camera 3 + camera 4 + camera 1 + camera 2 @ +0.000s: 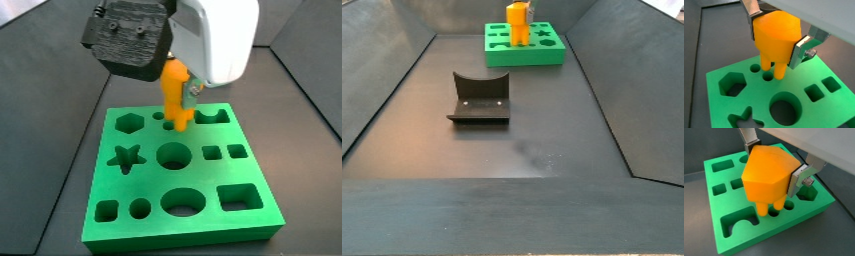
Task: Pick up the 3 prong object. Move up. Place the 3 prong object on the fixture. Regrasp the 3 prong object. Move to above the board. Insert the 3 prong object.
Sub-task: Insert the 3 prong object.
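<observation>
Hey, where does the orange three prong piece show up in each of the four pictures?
Wrist view: the 3 prong object is held in the tool, prongs at the board's small round holes.
Wrist view: same piece, filling the middle.
Side view: upright under the tool, over the board's far edge.
Side view: small, far off on the board, beyond the fixture.
Shared landmark: the green board.

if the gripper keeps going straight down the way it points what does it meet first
The gripper holds the 3 prong object prongs down, so those prongs likely meet the board first, at its small round holes; exact alignment is unclear.
</observation>
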{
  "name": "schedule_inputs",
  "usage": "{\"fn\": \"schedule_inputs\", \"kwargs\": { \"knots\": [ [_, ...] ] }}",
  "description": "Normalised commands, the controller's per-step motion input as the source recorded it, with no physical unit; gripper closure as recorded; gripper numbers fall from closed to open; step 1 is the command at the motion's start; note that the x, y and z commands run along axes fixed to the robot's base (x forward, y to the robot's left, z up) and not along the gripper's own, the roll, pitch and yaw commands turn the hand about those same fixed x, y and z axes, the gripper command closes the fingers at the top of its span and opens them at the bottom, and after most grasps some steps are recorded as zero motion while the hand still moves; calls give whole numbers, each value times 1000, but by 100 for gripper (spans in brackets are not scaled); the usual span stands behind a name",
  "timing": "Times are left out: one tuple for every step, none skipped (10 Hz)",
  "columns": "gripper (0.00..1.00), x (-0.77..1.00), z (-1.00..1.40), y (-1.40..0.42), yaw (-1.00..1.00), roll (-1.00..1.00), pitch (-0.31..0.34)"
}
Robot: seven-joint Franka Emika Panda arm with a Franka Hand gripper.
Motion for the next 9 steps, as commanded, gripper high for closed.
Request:
{"fn": "schedule_inputs", "kwargs": {
  "knots": [
    [100, 383, -463, -180, -71, 71, 20],
    [100, 394, -460, -160, -86, 79, 27],
    [100, 17, -297, 34, -209, 91, 0],
    [100, -114, -191, 157, -157, 164, 0],
    [100, -283, -174, 157, -163, 211, 0],
    [100, -383, -146, 171, -146, 220, -11],
    [100, -426, -97, 191, -154, 164, -17],
    [100, -474, -49, 166, -177, 114, -1],
    [100, -357, -103, 120, -109, 31, 0]
  ]
}}
